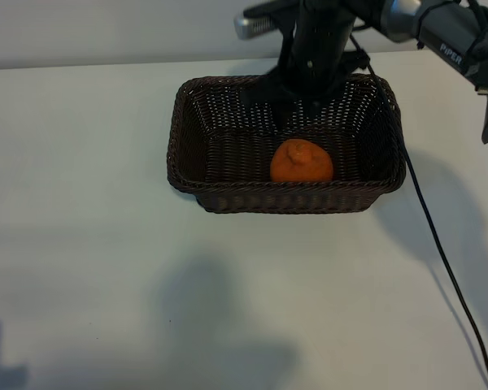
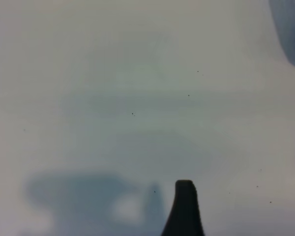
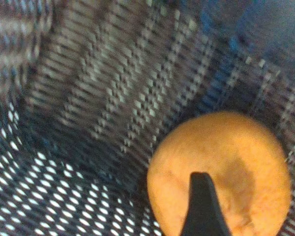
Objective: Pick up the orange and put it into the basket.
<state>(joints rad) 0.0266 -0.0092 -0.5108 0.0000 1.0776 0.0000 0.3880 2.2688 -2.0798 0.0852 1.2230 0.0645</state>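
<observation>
Below the right gripper (image 1: 297,110), the orange (image 1: 301,162) lies free.

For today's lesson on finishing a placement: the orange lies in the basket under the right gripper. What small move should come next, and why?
Probably lift the right gripper straight up out of the basket. The orange already rests on the basket floor by the near wall, apparently released.

Surface: bare white tabletop (image 2: 137,73), faint shadows | Left gripper: one dark fingertip (image 2: 184,209) visible above it | Contact: none seen
</observation>
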